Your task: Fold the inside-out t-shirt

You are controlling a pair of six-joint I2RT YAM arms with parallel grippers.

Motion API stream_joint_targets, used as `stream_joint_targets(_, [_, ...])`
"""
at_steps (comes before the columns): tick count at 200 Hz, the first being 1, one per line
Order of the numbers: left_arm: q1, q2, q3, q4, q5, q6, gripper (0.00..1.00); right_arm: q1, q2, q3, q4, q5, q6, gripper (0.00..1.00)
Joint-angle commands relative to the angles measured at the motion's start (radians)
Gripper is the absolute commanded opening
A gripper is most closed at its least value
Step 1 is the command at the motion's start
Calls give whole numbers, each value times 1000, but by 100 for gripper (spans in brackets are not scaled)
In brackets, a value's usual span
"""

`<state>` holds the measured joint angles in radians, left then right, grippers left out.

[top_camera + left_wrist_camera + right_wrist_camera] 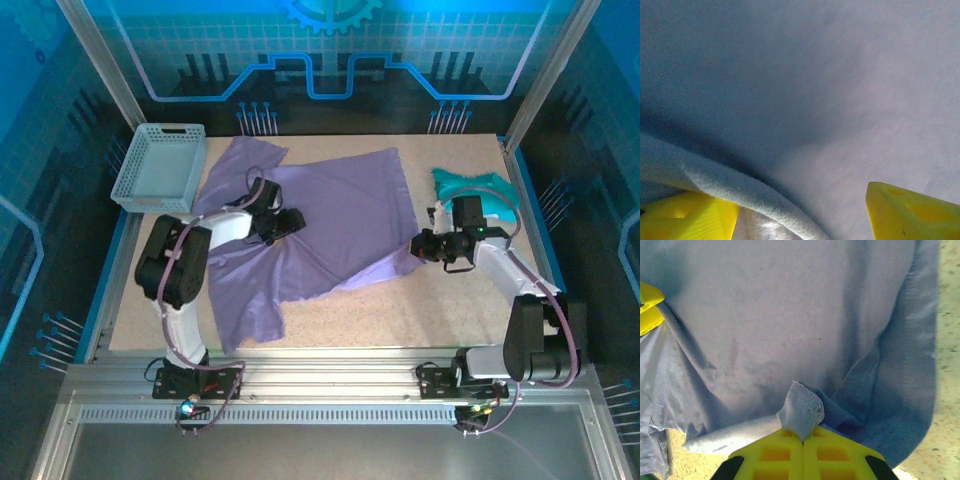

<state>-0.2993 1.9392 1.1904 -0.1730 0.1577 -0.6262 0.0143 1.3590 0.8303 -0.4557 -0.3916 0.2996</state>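
- Where it lies spread over the middle of the table (400, 310), the lavender shirt (340, 215) is rumpled. One flap reaches toward the far edge and another trails toward the near-left edge.
- From above, the left gripper (290, 222) sits low over the shirt's left half, with its arm lying across the cloth.
- At the left wrist, the left gripper (795, 200) has its jaws spread. The yellow fingers (912, 212) stand well apart at the bottom corners, with smooth shirt cloth (830, 100) beyond them.
- A rolled fold (735, 182) of the shirt drapes over the finger at lower left.
- From above, the right gripper (420, 247) meets the shirt at its right-hand corner, near the table's right side.
- At the right wrist, the right gripper (802, 440) has its jaws pressed together, pinching a small tuck of stitched hem (801, 410) that stands up just above the fingertips.
- Beyond that pinch the shirt (790, 315) hangs in soft creases, and its hemmed edge curves down the right side over bare speckled table (950, 390).
- A teal garment (470, 182) lies bunched on the far-right part of the table, just behind the right gripper and apart from the shirt.
- A pale basket (160, 168) stands at the far-left corner, with the shirt's far flap just beside it.
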Motion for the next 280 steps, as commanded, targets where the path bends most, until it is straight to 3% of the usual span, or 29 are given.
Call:
stream_joint_targets(1, [-36, 99, 180, -110, 26, 56, 64, -36, -41, 43, -3, 19, 13, 0])
stream_joint_targets(20, [-35, 174, 367, -210, 37, 99, 64, -40, -36, 44, 7, 25, 22, 0])
stream_joint_targets(38, [-35, 83, 351, -229, 21, 143, 68, -33, -31, 44, 11, 2, 26, 0])
stream_joint_targets(57, [-34, -165, 89, -180, -57, 159, 71, -24, -53, 41, 0, 13, 7, 0])
stream_joint_targets(87, [-12, -595, -390, -216, -216, 54, 72, -7, -103, 4, -9, 21, -5, 0])
stream_joint_targets(119, [-9, -841, -565, -447, -354, -41, 72, 42, -115, -9, -21, 31, -17, 0])
stream_joint_targets(165, [-22, -781, -609, -472, -264, -92, 62, 55, -93, -11, -12, 21, -26, 0])
stream_joint_targets(253, [-133, -803, -702, -515, -284, -165, 48, 54, -95, -20, -25, 34, -31, 0])
stream_joint_targets(280, [-158, -784, -719, -476, -289, -183, 38, 55, -91, -36, -9, 37, -24, 0])
